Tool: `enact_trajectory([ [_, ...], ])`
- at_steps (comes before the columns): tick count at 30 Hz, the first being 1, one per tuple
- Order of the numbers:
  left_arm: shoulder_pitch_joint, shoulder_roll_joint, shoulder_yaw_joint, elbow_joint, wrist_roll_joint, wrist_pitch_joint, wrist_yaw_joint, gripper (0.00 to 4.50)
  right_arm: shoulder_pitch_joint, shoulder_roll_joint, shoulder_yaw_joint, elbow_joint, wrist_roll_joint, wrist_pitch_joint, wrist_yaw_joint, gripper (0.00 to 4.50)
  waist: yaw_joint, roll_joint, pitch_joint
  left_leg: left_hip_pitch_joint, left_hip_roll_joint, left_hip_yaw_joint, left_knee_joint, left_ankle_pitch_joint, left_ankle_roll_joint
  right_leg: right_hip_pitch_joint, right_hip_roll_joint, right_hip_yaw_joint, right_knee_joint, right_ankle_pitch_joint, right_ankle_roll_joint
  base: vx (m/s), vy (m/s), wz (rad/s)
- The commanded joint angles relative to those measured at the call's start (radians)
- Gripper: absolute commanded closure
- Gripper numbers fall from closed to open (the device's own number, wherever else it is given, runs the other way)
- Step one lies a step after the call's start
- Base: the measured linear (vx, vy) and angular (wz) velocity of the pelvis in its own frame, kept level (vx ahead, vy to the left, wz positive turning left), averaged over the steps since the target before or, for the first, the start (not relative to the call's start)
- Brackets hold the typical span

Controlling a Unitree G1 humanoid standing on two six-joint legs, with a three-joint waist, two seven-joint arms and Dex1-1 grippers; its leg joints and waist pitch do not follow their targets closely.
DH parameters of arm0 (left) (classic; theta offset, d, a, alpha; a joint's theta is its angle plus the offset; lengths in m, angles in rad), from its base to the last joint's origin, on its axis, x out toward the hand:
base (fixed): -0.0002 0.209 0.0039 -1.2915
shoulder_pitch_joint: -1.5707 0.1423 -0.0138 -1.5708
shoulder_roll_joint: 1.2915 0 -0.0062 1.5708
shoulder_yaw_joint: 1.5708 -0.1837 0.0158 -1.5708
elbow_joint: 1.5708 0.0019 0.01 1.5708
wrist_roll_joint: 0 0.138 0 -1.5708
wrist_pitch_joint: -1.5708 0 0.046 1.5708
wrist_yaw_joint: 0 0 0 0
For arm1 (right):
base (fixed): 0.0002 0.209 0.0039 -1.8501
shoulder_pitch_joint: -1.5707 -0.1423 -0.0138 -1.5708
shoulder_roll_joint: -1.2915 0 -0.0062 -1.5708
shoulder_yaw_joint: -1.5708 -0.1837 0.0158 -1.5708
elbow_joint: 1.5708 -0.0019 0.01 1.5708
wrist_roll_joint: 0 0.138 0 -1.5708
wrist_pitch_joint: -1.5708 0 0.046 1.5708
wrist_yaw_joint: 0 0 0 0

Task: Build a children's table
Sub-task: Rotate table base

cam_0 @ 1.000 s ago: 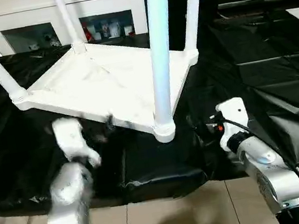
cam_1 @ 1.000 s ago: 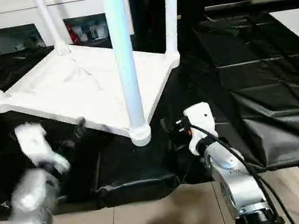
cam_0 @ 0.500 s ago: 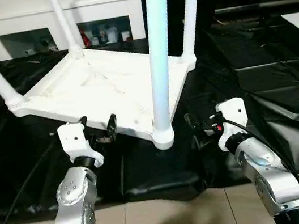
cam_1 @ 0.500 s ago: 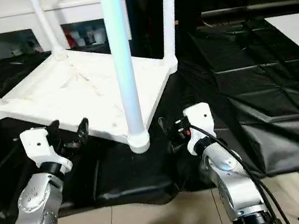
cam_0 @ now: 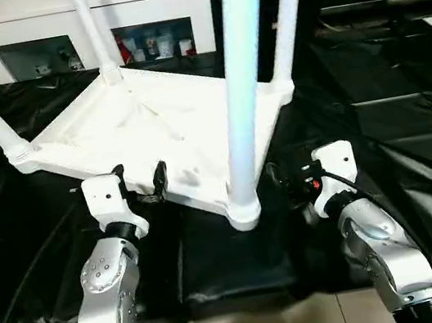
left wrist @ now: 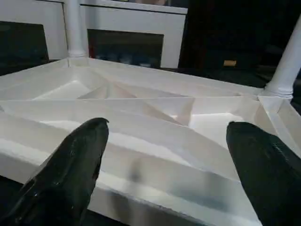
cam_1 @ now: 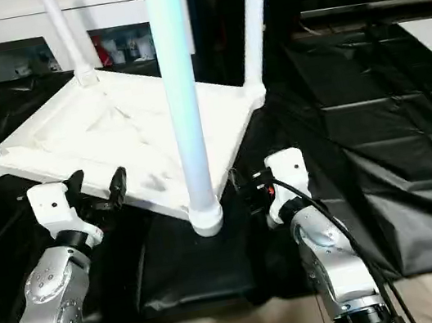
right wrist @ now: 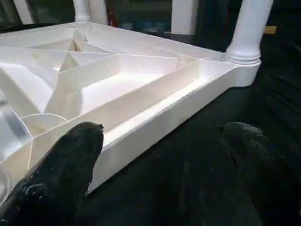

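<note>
**Table upside down, four legs up, both grippers wide apart at its near edge**

The children's table (cam_0: 152, 126) lies top-down on the black sheet (cam_0: 412, 145) that covers the big work table, its ribbed underside facing up. Four white legs stand in the corner sockets: the near leg (cam_0: 240, 83) rises closest to the camera, with the others at the left, far and right corners.

From the head views, the left gripper (cam_0: 138, 183) sits just at the near long edge of the tabletop, fingers spread and clamped on nothing. The right gripper (cam_0: 286, 183) sits beside the near corner socket, on its right side, also spread wide and empty.

The left wrist view adds what the head views cannot: the two black fingers (left wrist: 70, 165) frame the table's rim from close in, and the ribs inside the underside run in diagonals and straight walls. The right wrist view looks along the table's short side, with its fingers (right wrist: 61, 165) apart over the black sheet and the rim lying between them.

Behind the table, the head views show a white cabinet (cam_0: 92, 16) with small items behind its glass doors.
</note>
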Motion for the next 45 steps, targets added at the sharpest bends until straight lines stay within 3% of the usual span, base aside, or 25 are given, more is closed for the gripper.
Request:
enact_trajectory([
  [1,-0.009,0.004,0.002,-0.002,0.004,0.008,0.005,0.08,-0.001,0.001,-0.010,-0.015,0.018,0.018,-0.002,0.00,-0.014,0.006,-0.060,0.125,0.054,0.012,-0.067,-0.029,0.089,-0.025,0.013,0.019,0.010,0.094,-0.264,0.066,-0.032,-0.40],
  [2,-0.010,0.004,0.002,-0.001,0.004,0.009,0.005,0.08,-0.001,0.002,-0.013,-0.015,0.018,0.019,-0.008,0.00,-0.014,-0.006,-0.043,0.123,0.047,0.034,-0.073,-0.120,0.048,-0.030,0.008,0.025,0.005,0.078,-0.279,0.066,-0.032,-0.40],
  [3,-0.011,0.004,0.002,0.000,0.003,0.009,0.006,0.08,-0.001,0.004,-0.016,-0.014,0.017,0.019,-0.012,0.00,0.012,-0.028,-0.037,0.074,-0.041,0.083,-0.046,-0.250,-0.030,0.048,0.029,0.090,-0.025,0.053,-0.303,0.068,0.029,-0.48],
  [4,-0.012,0.004,0.002,0.001,0.003,0.009,0.006,0.08,-0.002,-0.001,-0.013,-0.014,0.005,0.011,-0.017,0.00,0.038,-0.057,-0.026,-0.036,-0.072,0.050,-0.005,-0.219,0.030,0.127,-0.013,0.117,-0.057,0.022,-0.278,0.064,0.060,-0.17],
  [6,-0.013,0.005,0.002,0.003,0.003,0.009,0.006,0.08,-0.002,-0.003,-0.010,-0.010,0.000,-0.008,-0.012,0.00,0.046,-0.004,-0.063,-0.081,-0.044,-0.004,0.015,-0.009,0.072,0.155,-0.032,0.123,-0.050,0.142,-0.296,0.062,0.042,-0.08],
  [8,-0.013,0.005,0.003,0.002,0.001,0.009,0.006,0.08,-0.002,-0.003,-0.008,-0.011,0.001,-0.007,-0.010,0.00,0.013,0.028,-0.076,-0.027,-0.029,-0.037,-0.021,0.132,0.103,0.101,0.040,0.044,0.008,0.257,-0.181,0.052,0.006,-0.05],
  [9,-0.013,0.006,0.004,0.002,0.001,0.009,0.006,0.08,-0.004,-0.004,-0.006,-0.010,0.000,-0.007,-0.009,0.00,-0.019,0.041,-0.089,0.096,0.021,-0.091,-0.017,0.210,0.221,-0.005,0.035,0.008,0.047,0.202,-0.142,0.106,-0.041,-0.01],
  [10,-0.013,0.006,0.005,0.002,0.001,0.010,0.006,0.08,-0.005,-0.004,-0.006,-0.010,-0.001,-0.006,-0.008,0.00,-0.048,0.017,-0.081,0.118,0.059,-0.125,-0.024,0.186,0.363,-0.042,-0.004,0.001,0.052,0.059,-0.142,0.117,-0.059,0.04],
  [12,-0.014,0.006,0.007,0.003,0.002,0.010,0.005,0.08,-0.007,-0.004,-0.007,-0.009,-0.002,-0.005,-0.006,0.00,-0.006,-0.034,-0.077,-0.033,-0.091,-0.032,0.050,0.170,0.393,0.117,-0.011,0.074,-0.003,0.261,-0.170,0.095,-0.028,0.08],
  [13,-0.014,0.006,0.008,0.002,0.001,0.010,0.005,0.08,-0.008,-0.004,-0.006,-0.008,-0.001,-0.006,-0.006,0.00,0.026,-0.035,-0.074,-0.117,-0.108,-0.032,0.085,0.095,0.333,0.179,-0.054,0.136,-0.031,0.354,-0.222,0.070,0.042,0.22],
  [14,-0.014,0.007,0.008,0.003,0.001,0.010,0.005,0.08,-0.009,-0.004,-0.006,-0.007,-0.001,-0.006,-0.006,0.00,0.039,-0.020,-0.076,-0.129,-0.084,-0.046,0.088,0.087,0.280,0.187,-0.069,0.141,-0.031,0.380,-0.237,0.070,0.042,0.22],
  [16,-0.016,0.010,0.008,0.005,-0.001,0.009,0.007,0.08,-0.012,-0.004,-0.003,-0.003,-0.002,-0.010,-0.003,0.00,0.027,0.018,-0.078,-0.067,-0.037,-0.058,0.016,0.144,0.161,0.133,0.010,0.052,0.010,0.397,-0.170,0.061,-0.015,0.10],
  [17,-0.017,0.011,0.007,0.007,-0.001,0.009,0.008,0.08,-0.013,-0.004,-0.002,-0.002,-0.005,-0.012,-0.002,0.00,-0.038,0.041,-0.078,0.124,0.066,-0.177,-0.009,0.232,0.421,-0.068,0.013,-0.012,0.099,0.030,-0.084,0.082,-0.060,0.03],
  [19,-0.018,0.011,0.007,0.008,-0.001,0.009,0.007,0.08,-0.013,-0.004,-0.002,-0.002,-0.006,-0.012,-0.002,0.00,-0.051,0.016,-0.080,0.132,0.123,-0.219,-0.024,0.314,0.602,-0.122,-0.040,0.008,0.148,-0.089,0.011,0.079,-0.090,-0.13],
  [20,-0.021,0.011,0.008,0.011,0.000,0.008,0.006,0.08,-0.016,-0.004,-0.003,0.001,-0.004,-0.009,-0.003,0.00,-0.048,0.002,-0.074,0.114,0.106,-0.206,-0.024,0.298,0.589,-0.119,-0.054,0.024,0.134,-0.049,0.010,0.047,-0.079,-0.18],
  [22,-0.023,0.009,0.011,0.014,0.001,0.008,0.005,0.08,-0.017,-0.004,-0.005,0.002,-0.001,-0.007,-0.005,0.00,0.025,-0.064,-0.066,-0.079,-0.138,-0.047,0.146,-0.051,0.325,0.114,-0.132,0.194,-0.059,-0.008,-0.174,0.039,-0.048,0.04],
  [24,-0.025,0.009,0.010,0.016,0.001,0.007,0.005,0.08,-0.018,-0.007,-0.003,0.004,-0.003,-0.009,-0.008,0.00,0.042,-0.058,-0.054,-0.133,-0.092,-0.080,0.188,-0.004,0.154,0.135,-0.147,0.177,-0.062,-0.012,-0.282,0.069,-0.022,0.10],
  [28,-0.025,0.009,0.009,0.017,-0.002,0.005,0.005,0.08,-0.020,-0.009,-0.002,0.007,-0.011,-0.012,-0.004,0.00,0.018,0.028,-0.041,-0.071,-0.028,-0.071,0.002,0.069,0.109,0.109,-0.064,0.012,-0.107,-0.271,-0.218,0.087,0.018,-0.02],
  [29,-0.028,0.009,0.011,0.021,-0.001,0.003,0.004,0.08,-0.023,-0.009,0.000,0.011,-0.012,-0.014,-0.005,0.00,-0.036,0.065,-0.057,0.031,0.042,-0.172,-0.066,-0.220,0.183,0.040,0.025,-0.034,0.020,-0.225,-0.120,0.150,0.078,-0.04],
  [31,-0.031,0.009,0.010,0.025,0.002,0.003,0.004,0.08,-0.025,-0.011,0.000,0.013,-0.010,-0.015,-0.005,0.00,-0.064,0.058,-0.073,0.093,0.080,-0.237,-0.059,-0.163,0.397,-0.043,0.011,-0.021,0.116,-0.111,-0.018,0.131,0.040,-0.03],
  [34,-0.030,0.013,0.006,0.028,-0.001,-0.014,-0.005,0.08,-0.025,-0.012,-0.003,0.013,-0.011,-0.015,-0.003,0.00,-0.060,0.007,-0.075,0.045,0.060,-0.204,-0.003,0.431,0.569,-0.116,-0.051,0.049,0.100,0.102,0.085,0.067,0.005,-0.03],
  [36,-0.018,0.079,-0.022,0.029,-0.013,-0.026,-0.125,0.08,-0.030,-0.040,-0.011,0.022,-0.022,-0.040,0.011,0.00,-0.018,-0.049,-0.066,-0.105,-0.099,-0.103,0.086,0.287,0.337,-0.007,-0.124,0.129,-0.010,0.363,0.072,0.006,-0.036,-0.03],
  [37,-0.016,0.097,-0.024,0.032,-0.018,-0.034,-0.156,0.08,-0.032,-0.048,-0.014,0.025,-0.023,-0.048,0.016,0.00,-0.013,-0.051,-0.081,-0.123,-0.086,-0.108,0.069,0.212,0.210,0.029,-0.134,0.122,0.018,0.608,0.055,0.025,-0.082,0.04],
  [39,-0.020,0.139,-0.002,0.039,-0.062,-0.062,-0.251,0.08,-0.037,-0.074,-0.027,0.028,-0.006,-0.064,0.051,0.00,-0.012,-0.035,-0.078,-0.098,-0.085,-0.097,0.038,0.180,0.090,0.015,-0.075,0.068,0.022,0.743,0.037,0.014,-0.073,0.01],
  [45,-0.073,0.332,0.009,0.105,-0.109,-0.014,-0.518,0.08,-0.064,-0.193,-0.046,0.045,0.046,-0.098,0.216,0.00,-0.032,0.008,-0.039,-0.049,-0.005,-0.087,-0.039,-0.291,0.029,-0.009,-0.059,0.052,-0.035,-0.107,-0.222,-0.010,0.000,0.01],
])
